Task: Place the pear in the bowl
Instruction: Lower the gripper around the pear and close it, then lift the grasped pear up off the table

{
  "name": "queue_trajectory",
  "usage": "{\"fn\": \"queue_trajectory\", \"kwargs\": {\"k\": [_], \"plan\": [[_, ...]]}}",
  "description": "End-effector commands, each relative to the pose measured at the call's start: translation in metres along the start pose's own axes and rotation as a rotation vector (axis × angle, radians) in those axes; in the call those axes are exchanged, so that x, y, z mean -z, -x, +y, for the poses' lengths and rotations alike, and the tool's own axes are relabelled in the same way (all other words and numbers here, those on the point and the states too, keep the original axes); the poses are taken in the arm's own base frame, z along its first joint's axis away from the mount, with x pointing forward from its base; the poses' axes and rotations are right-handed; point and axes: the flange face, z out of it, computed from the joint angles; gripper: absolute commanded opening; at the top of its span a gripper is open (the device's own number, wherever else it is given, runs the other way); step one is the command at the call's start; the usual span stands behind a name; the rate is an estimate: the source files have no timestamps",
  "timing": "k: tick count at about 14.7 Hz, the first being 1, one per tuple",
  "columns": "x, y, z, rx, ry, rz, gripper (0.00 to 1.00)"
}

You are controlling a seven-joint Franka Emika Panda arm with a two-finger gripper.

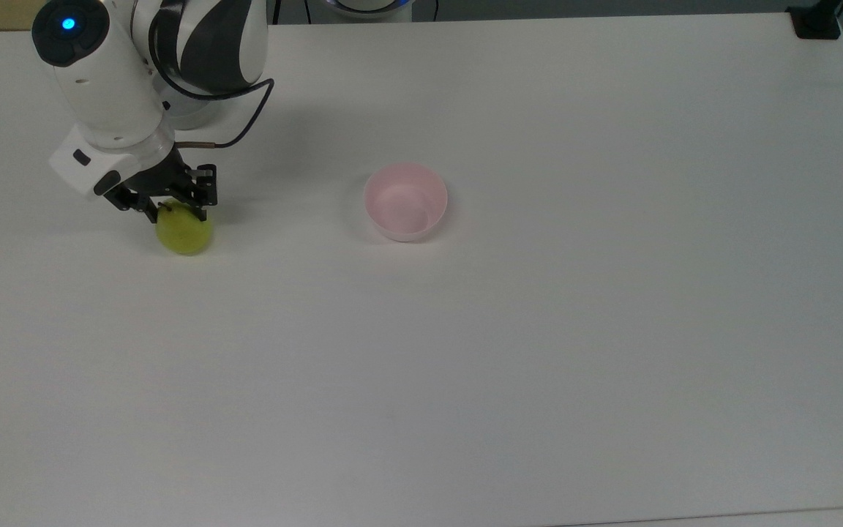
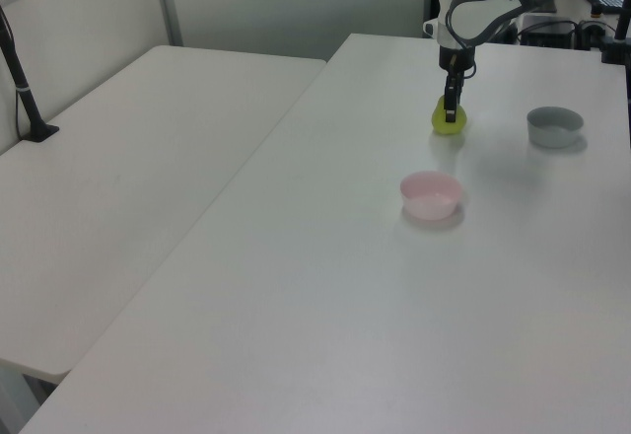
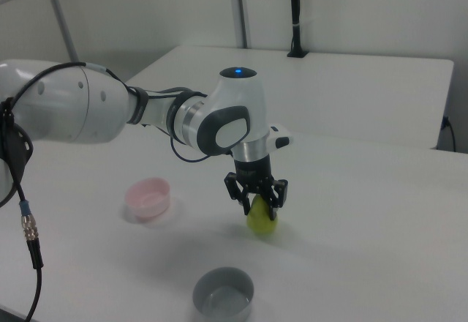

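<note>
Grasp stage: you're sitting with the gripper [image 1: 173, 208] straddling the pear's [image 1: 186, 234] narrow top, fingers closed on it in a firm clamp. Next you're lifting and carrying toward the top view's right, into the pink bowl [image 1: 406, 201]. Smooth waxy fruit, so it's probably slippery.

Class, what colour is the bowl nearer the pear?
Grey bowl, clearest in the right view.

A lab: robot arm [image 3: 110, 113] on plain white tables [image 2: 148, 187], partition walls [image 3: 351, 7].
</note>
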Motion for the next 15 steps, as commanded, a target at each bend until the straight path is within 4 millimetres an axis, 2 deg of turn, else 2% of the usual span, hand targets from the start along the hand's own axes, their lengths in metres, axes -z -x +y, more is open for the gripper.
{"fn": "queue_trajectory", "kwargs": {"k": [1, 5, 6, 7, 8, 10, 11, 15], "plan": [[0.044, 0.006, -0.015, -0.019, -0.018, 0.023, 0.00], [0.130, 0.018, -0.032, -0.021, -0.035, 0.023, 0.00], [0.144, 0.021, -0.040, -0.009, -0.035, 0.028, 0.00], [0.172, 0.026, -0.049, 0.004, -0.033, 0.044, 0.00], [0.185, 0.031, -0.059, 0.019, -0.036, 0.034, 0.01], [0.226, 0.045, -0.082, 0.053, -0.046, 0.019, 0.01], [0.242, 0.054, -0.094, 0.067, -0.052, 0.011, 0.01], [0.271, 0.072, -0.137, 0.124, -0.079, -0.013, 0.05]]}}
